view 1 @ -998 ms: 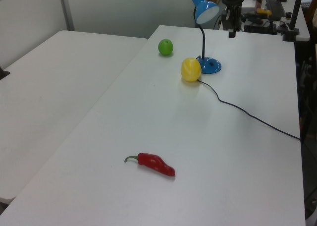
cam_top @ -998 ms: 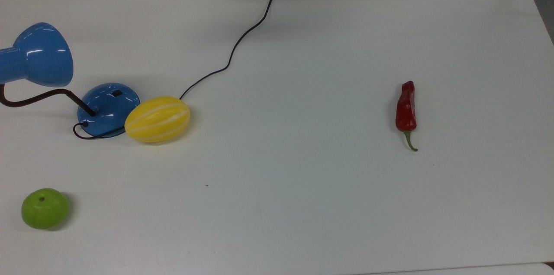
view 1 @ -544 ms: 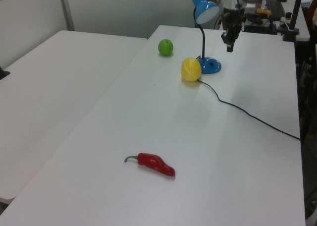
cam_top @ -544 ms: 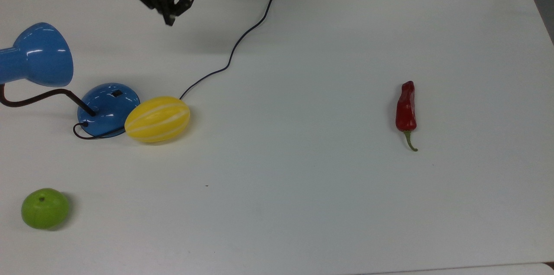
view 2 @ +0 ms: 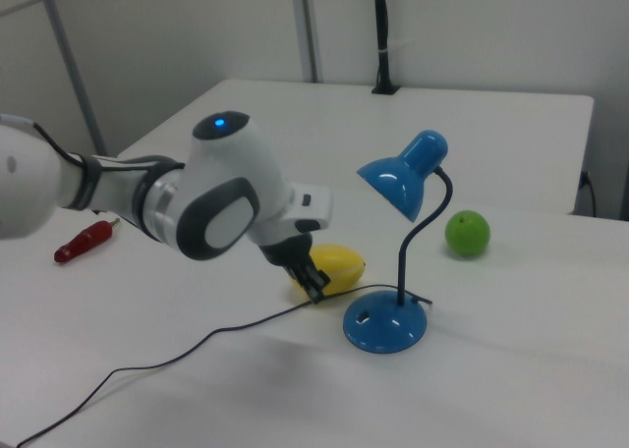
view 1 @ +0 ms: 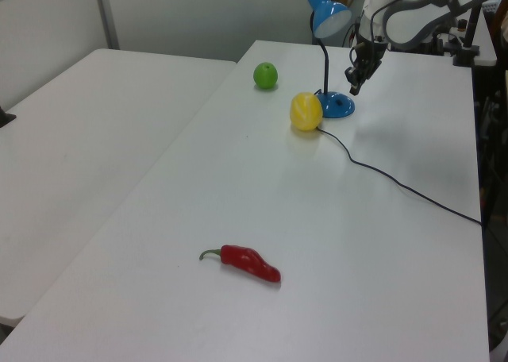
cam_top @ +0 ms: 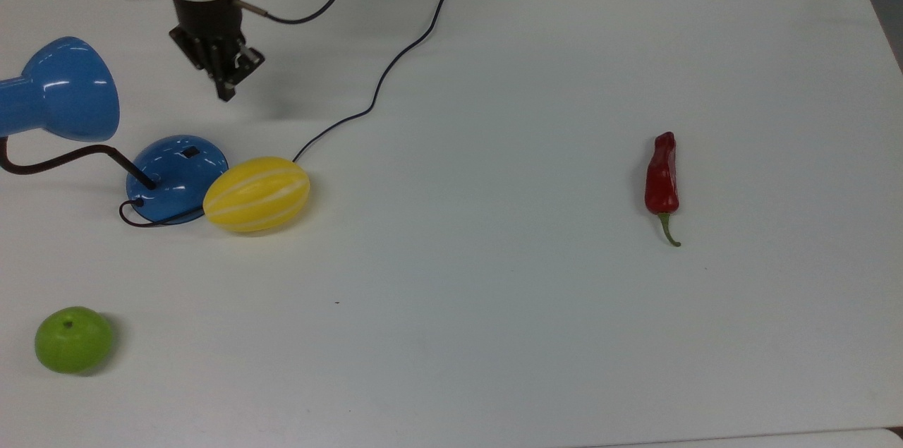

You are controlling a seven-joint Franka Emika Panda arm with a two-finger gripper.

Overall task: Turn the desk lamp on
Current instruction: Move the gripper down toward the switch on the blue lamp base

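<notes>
White table (cam_top: 536, 335); desk lamp (cam_top: 176, 169) sits at the top view's left, switch (cam_top: 189, 150) on the base's upper side. Gripper (cam_top: 226, 92) pressed together, empty, hangs above and slightly to the top view's right of the switch, apart. Yellow melon (cam_top: 257, 194) lies close to the base on the top view's right, clear of the descent; cord (cam_top: 381, 81) too

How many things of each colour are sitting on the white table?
Blue: 1, the desk lamp
Yellow: 1, the striped melon
Green: 1, the apple
Red: 1, the chili pepper
Total: 4
</notes>
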